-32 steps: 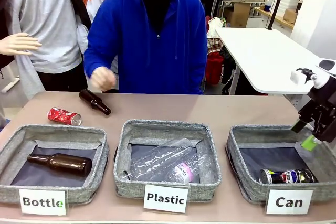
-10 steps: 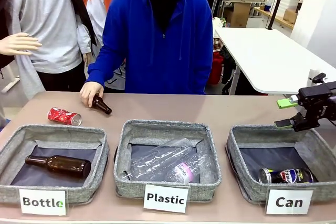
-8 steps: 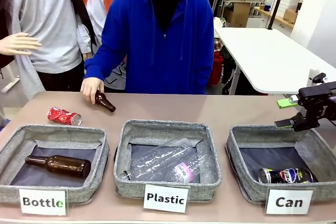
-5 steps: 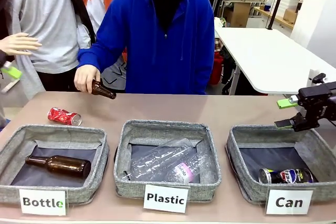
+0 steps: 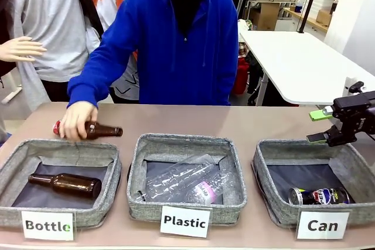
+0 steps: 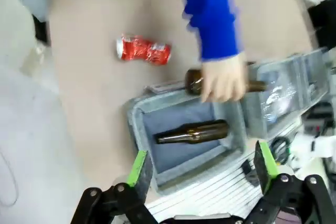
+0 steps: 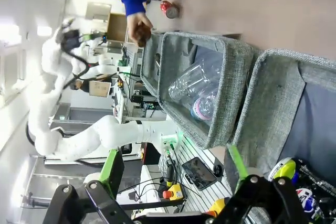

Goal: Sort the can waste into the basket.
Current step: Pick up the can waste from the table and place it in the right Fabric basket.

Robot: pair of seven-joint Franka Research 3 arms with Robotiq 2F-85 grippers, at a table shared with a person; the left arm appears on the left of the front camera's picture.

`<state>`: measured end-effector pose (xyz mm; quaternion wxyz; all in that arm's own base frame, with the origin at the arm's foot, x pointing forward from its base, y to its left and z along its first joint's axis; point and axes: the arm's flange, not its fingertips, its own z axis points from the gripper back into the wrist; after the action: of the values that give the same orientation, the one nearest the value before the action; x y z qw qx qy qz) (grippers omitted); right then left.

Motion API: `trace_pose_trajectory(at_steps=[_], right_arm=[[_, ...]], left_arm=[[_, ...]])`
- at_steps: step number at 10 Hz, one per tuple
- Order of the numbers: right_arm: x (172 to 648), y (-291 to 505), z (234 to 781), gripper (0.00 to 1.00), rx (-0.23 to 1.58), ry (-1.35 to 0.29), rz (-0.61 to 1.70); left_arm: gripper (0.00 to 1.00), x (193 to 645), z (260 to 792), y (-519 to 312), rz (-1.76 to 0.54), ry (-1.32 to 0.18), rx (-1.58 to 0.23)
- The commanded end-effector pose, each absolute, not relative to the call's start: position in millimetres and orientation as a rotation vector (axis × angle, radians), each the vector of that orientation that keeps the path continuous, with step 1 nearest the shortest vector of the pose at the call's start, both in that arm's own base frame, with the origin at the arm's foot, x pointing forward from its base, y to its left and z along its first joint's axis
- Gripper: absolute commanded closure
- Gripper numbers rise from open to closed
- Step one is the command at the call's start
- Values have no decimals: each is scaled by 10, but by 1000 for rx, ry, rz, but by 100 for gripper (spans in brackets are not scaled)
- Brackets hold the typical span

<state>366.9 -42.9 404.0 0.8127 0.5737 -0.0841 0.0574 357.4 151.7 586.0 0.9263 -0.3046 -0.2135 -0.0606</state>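
Observation:
The dark crushed can (image 5: 321, 196) with blue-white markings lies inside the grey "Can" basket (image 5: 293, 144) at the right; in the right wrist view the can (image 7: 294, 182) sits low in that basket (image 7: 278, 93). Just above the basket's far right rim hangs my right gripper (image 5: 318, 126), open and holding nothing (image 7: 173, 166). The red crushed can (image 6: 144, 51) lies on the table behind the "Bottle" basket, mostly hidden by the person's hand in the front view (image 5: 56, 127). My left gripper (image 6: 202, 163) is open, high up, off to the side of the "Bottle" basket.
The person's hand (image 5: 76, 120) holds a brown bottle (image 5: 104, 130) over the far rim of the "Bottle" basket (image 5: 23, 150), which holds another brown bottle (image 5: 65, 183). The "Plastic" basket (image 5: 181, 141) in the middle holds clear bottles.
The person picked the brown bottle up from the far table and carried it toward me, down to the "Bottle" basket's rim. My right gripper rose out of the "Can" basket, then stayed still.

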Motion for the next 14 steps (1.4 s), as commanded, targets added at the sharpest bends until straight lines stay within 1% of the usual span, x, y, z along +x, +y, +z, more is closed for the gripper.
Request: trace_pose_trajectory(at_steps=[1,2,3,5,10,11,12,13,14], right_arm=[[3675,-463,4059,0,1225,-183,146],[3675,-463,4059,0,1225,-183,146],[3675,-463,4059,0,1225,-183,146],[3675,-463,4059,0,1225,-183,146],[3675,-463,4059,0,1225,-183,146],[3675,-463,4059,0,1225,-183,146],[3675,-463,4059,0,1225,-183,146],[3675,-463,4059,0,1225,-183,146],[3675,-463,4059,0,1225,-183,146]], left_arm=[[0,2031,5975,2220,-28,-722,-755],[0,1623,5843,2290,0,-767,-777],[0,1491,5671,2351,58,-817,-793],[0,1301,5358,2274,93,-840,-824],[0,1625,5487,2182,43,-772,-796],[0,1721,5536,2090,-5,-751,-793],[0,1939,5608,1938,-56,-690,-745],[0,2246,5697,1736,-158,-627,-734],[0,2592,5756,1463,-223,-536,-671]])
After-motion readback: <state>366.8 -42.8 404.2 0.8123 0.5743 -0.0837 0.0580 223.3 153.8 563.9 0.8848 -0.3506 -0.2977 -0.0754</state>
